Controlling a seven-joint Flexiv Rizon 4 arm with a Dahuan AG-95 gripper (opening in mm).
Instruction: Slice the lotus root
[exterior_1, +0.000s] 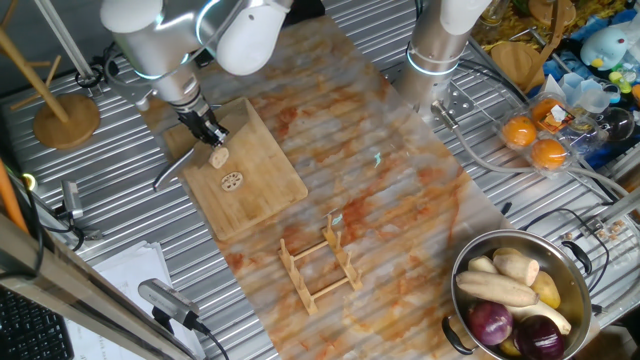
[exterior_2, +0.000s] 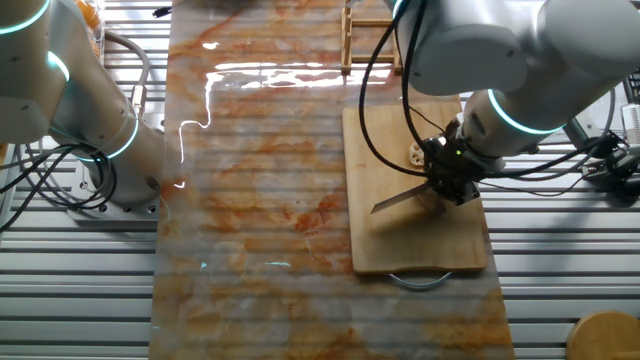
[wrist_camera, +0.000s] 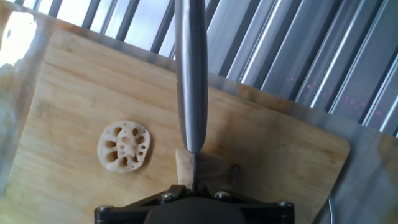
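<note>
On the cutting board (wrist_camera: 81, 87), left to right: one cut slice (wrist_camera: 124, 146) lying flat (holes showing), then one lotus root (wrist_camera: 208, 171) chunk under the knife (wrist_camera: 190, 74). The end effector (exterior_1: 205, 128) appears clamped on the knife blade, though its fingers are hidden.

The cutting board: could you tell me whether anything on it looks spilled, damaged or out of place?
Nothing stands out. One slice lies flat on the board, beside the lotus root under the knife.
</note>
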